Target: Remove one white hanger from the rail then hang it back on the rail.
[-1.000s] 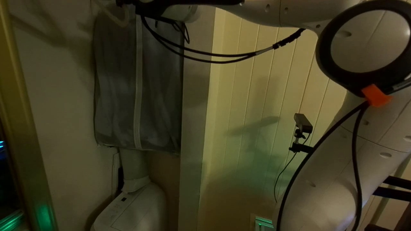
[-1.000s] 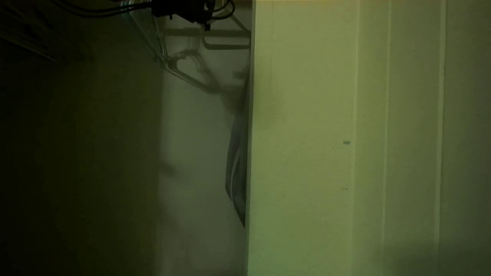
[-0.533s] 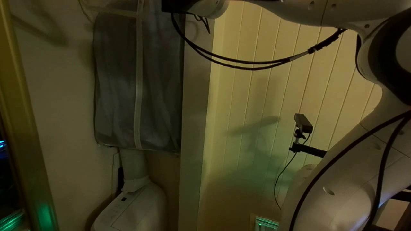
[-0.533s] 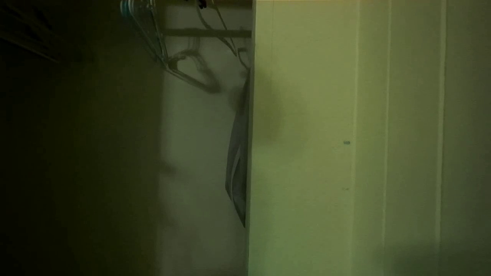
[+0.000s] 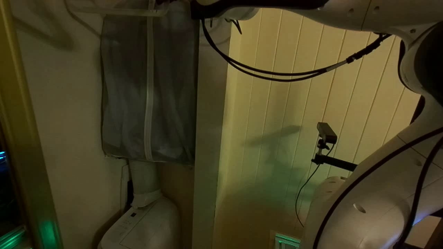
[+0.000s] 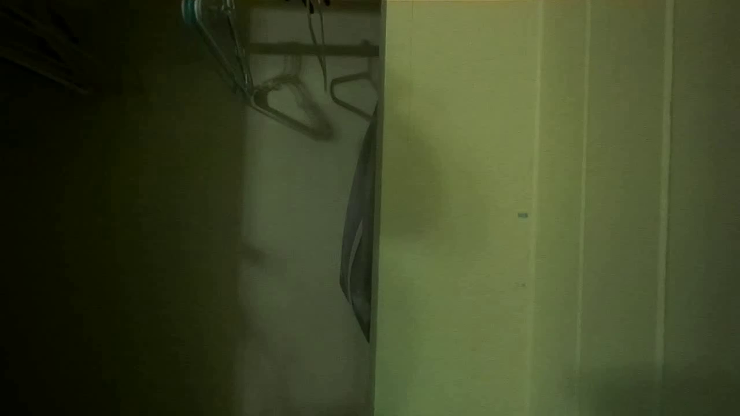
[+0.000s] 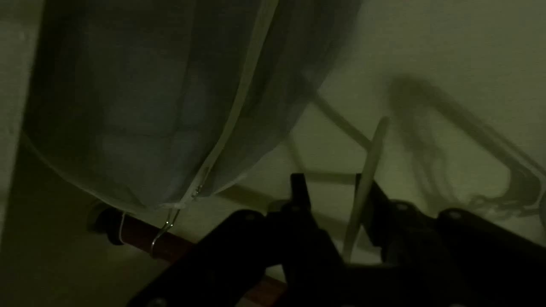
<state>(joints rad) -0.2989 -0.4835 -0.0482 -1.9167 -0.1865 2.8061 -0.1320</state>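
Side wall [image 6: 451, 202]: a pale upright face filling much of the right in an exterior view.
Arm [image 5: 373, 197]: white links at the right and along the top, shown in an exterior view alone.
Garment bag [image 5: 173, 97]: grey with a pale zip, face-on in an exterior view; in an exterior view just a thin edge [image 6: 354, 271] shows past the side wall.
White appliance [image 5: 148, 221]: below the bag, a hose [image 5: 143, 176] rising from its top; in an exterior view alone.
Rail [image 7: 136, 234]: red-brown, plain in the wrist view, slanting across the lower left.
Clustered hangers [image 6: 219, 55]: bunched at upper left in an exterior view.
White hanger [image 7: 369, 170]: the task's piece, well apart from that cluster. In an exterior view its lower bar [image 5: 117, 12] crosses before the bag's top; in an exterior view it hangs nearly edge-on. Its hook is hidden or cut off; whether it is on the rail I cannot tell.
Gripper [image 7: 330, 185]: plain in the wrist view, jaws partway apart. The hanger runs between the fingers [image 7: 300, 189], touching or just beside the right-hand one there, with a gap to the other.
Camera [image 5: 327, 133]: black, on a bracket, in an exterior view alone.
Bag hook [image 7: 167, 225]: thin metal over the rail, in the wrist view alone.
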